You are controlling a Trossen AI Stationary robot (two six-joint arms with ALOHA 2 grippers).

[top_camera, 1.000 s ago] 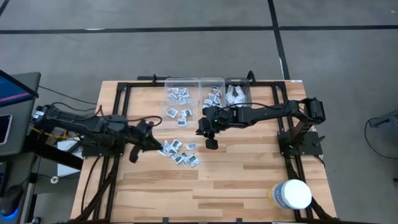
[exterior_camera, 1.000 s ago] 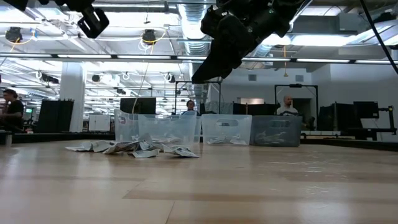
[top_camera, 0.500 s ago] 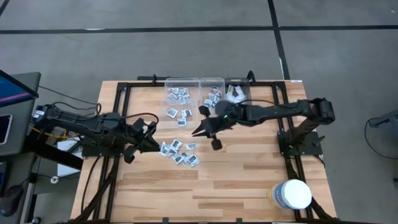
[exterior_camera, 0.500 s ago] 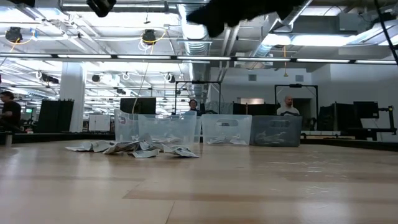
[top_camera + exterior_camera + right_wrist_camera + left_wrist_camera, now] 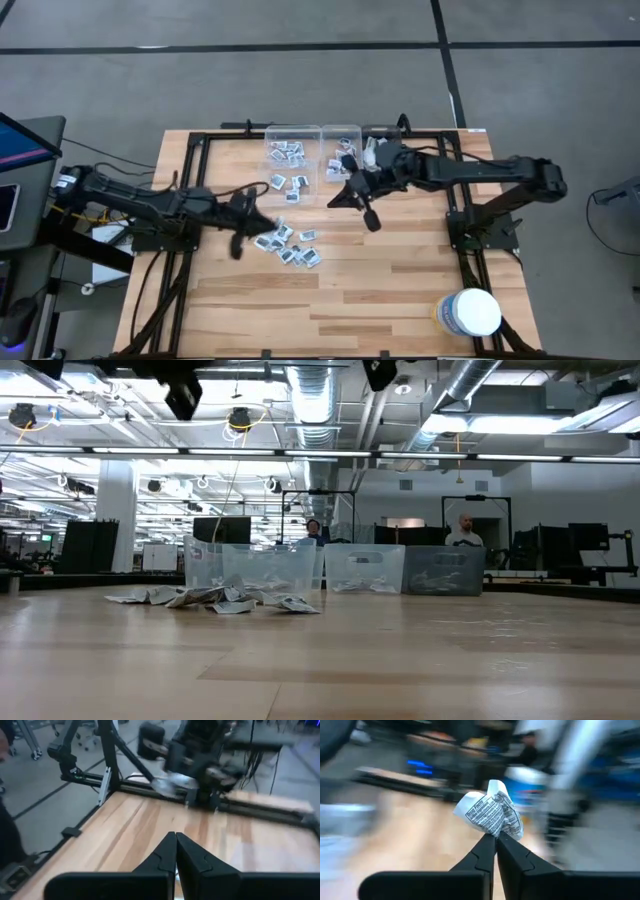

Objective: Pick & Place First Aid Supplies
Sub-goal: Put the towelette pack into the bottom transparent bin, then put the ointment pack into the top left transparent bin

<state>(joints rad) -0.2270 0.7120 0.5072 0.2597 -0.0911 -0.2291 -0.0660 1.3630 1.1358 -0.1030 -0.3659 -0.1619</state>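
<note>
The first aid supplies are small printed packets. A loose pile (image 5: 287,247) lies on the wooden table left of centre, and a few more (image 5: 285,183) lie farther back. My left gripper (image 5: 256,216) hovers beside the pile, shut on one crumpled white packet (image 5: 490,815). My right gripper (image 5: 340,198) hangs high over the table's middle, in front of the bins. It is shut (image 5: 175,836), and nothing shows between its fingers. In the low view the pile (image 5: 215,598) rests flat on the tabletop. My left gripper pinches the crumpled packet by its near edge (image 5: 496,831) between its two fingers. The fingers lie about level and point toward the table's right side. The packet sticks out beyond the fingers, crumpled, and is lifted clear of the table.
Three clear bins (image 5: 293,150) (image 5: 343,148) (image 5: 382,148) stand in a row at the far edge, each with packets inside. A big white round tub (image 5: 470,312) stands at the near right corner. Bare wood (image 5: 400,280) lies near and to the right of the pile.
My right gripper has risen well above the table, leaving the low view through its top, and has drawn back toward the bins at the far right. My left gripper has moved a little toward the table's right and has rolled somewhat.
</note>
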